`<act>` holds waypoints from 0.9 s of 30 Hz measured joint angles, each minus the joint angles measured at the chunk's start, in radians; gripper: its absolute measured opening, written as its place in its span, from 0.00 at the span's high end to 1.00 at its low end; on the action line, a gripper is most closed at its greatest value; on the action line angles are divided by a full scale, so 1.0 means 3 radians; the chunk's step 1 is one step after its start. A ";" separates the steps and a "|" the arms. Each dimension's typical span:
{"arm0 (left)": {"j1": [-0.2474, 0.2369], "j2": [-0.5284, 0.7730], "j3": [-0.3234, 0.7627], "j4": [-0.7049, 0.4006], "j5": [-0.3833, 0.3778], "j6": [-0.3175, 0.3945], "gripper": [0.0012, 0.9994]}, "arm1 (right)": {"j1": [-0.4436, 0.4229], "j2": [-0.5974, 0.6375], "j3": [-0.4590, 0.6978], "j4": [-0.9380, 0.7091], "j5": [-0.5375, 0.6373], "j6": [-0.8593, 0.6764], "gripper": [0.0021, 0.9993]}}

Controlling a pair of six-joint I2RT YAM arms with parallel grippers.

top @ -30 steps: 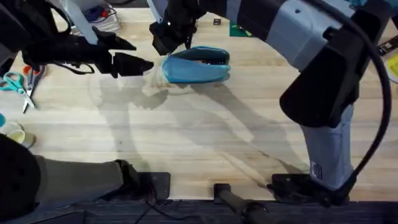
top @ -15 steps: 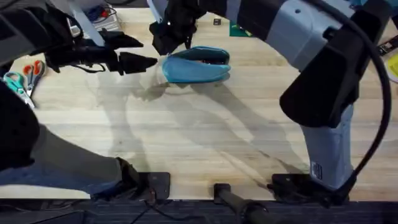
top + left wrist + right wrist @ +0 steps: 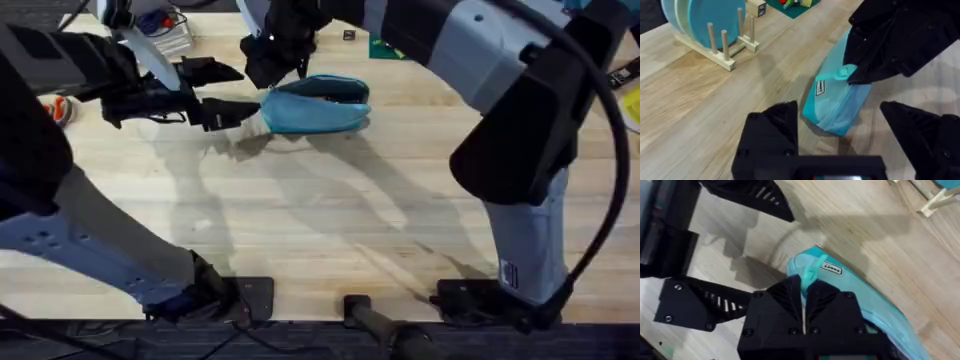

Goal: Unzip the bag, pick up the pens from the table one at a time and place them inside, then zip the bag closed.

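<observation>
Meanwhile your right hand (image 3: 803, 307) sat clenched on the zip tab at the bag (image 3: 315, 106)'s left end, far side of the counter (image 3: 330, 215); your left hand (image 3: 232, 92), fingers spread, flanked that end, prob. to brace it.

Pale plank table (image 3: 330, 220), shadows across it; wooden rack (image 3: 722, 47) with teal disc (image 3: 702, 17) behind
</observation>
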 joint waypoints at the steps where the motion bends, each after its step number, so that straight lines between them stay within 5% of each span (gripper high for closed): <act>1: -0.0009 0.0035 0.0000 0.0004 0.0023 0.0022 0.01 | 0.0000 -0.0001 0.0000 0.0000 0.0000 -0.0001 0.97; 13: -0.0307 0.0143 0.0000 0.0206 0.0036 0.0107 0.12 | 0.0000 -0.0001 0.0000 0.0000 0.0000 -0.0001 0.97; 17: -0.0369 0.0143 -0.0001 0.0212 -0.0005 0.0118 0.39 | 0.0000 -0.0001 0.0000 0.0000 0.0001 -0.0001 0.97; 20: -0.0363 0.0143 0.0000 0.0211 -0.0015 0.0117 0.48 | 0.0000 -0.0001 0.0000 0.0000 0.0001 -0.0001 0.97; 24: -0.0363 0.0143 -0.0001 0.0209 -0.0014 0.0120 0.86 | 0.0000 -0.0001 0.0000 0.0008 0.0002 -0.0001 0.97; 27: -0.0367 0.0143 0.0000 0.0210 -0.0015 0.0119 0.94 | 0.0000 0.0000 0.0000 0.0008 0.0009 -0.0001 0.97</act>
